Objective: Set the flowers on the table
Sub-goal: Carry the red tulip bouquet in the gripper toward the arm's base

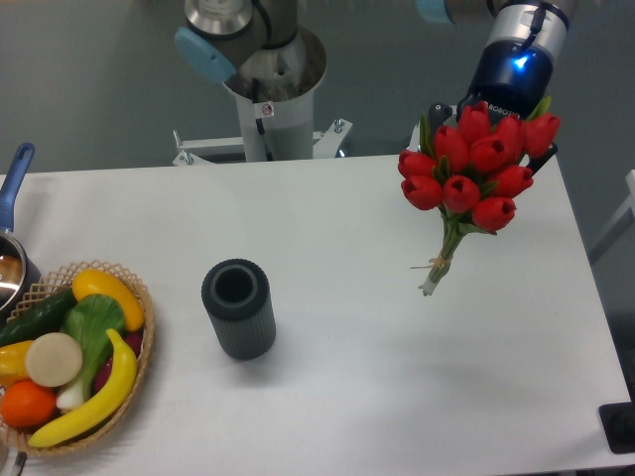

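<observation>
The flowers (478, 164), a bunch of red tulips with green leaves and tied pale stems, hang over the right rear part of the white table (377, 387). The blossoms are up and the stem ends (431, 286) point down and left, toward the tabletop. I cannot tell if they touch it. My gripper (493, 121) is right behind the blossoms, shut on the bunch, and its fingers are mostly hidden by the tulip heads. Its wrist, with a blue light (517, 61), shows above them.
A dark grey ribbed cylinder vase (238, 308) stands upright left of centre. A wicker basket (142, 303) of fruit and vegetables sits at the front left edge. A pot with a blue handle (14, 179) is at the left edge. The arm's base (268, 89) stands behind the table.
</observation>
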Tool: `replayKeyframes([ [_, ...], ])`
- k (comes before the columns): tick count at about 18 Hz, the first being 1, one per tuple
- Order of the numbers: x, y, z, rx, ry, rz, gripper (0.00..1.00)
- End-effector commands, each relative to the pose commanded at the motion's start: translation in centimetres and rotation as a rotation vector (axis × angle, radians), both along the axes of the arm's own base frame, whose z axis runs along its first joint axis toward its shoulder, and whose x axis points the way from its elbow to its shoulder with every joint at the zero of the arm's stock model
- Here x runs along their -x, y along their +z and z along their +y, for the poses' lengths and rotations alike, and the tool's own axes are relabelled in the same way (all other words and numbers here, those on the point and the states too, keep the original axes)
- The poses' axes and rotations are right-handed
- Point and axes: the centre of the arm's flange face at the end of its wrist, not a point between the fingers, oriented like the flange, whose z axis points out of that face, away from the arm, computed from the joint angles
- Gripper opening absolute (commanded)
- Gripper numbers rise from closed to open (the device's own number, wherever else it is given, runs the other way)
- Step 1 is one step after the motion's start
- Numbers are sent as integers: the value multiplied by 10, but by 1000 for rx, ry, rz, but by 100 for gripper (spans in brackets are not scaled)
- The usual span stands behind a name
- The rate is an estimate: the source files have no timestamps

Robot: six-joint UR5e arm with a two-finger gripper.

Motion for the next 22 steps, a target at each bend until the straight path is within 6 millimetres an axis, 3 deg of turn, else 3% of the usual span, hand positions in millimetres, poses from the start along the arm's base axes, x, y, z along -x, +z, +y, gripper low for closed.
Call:
replayKeyframes([
  [10,-7,11,-5,86,55,48,44],
  [16,-20,11,-18,311,189,125,44],
  [22,-40,-28,-8,549,194,202,44],
])
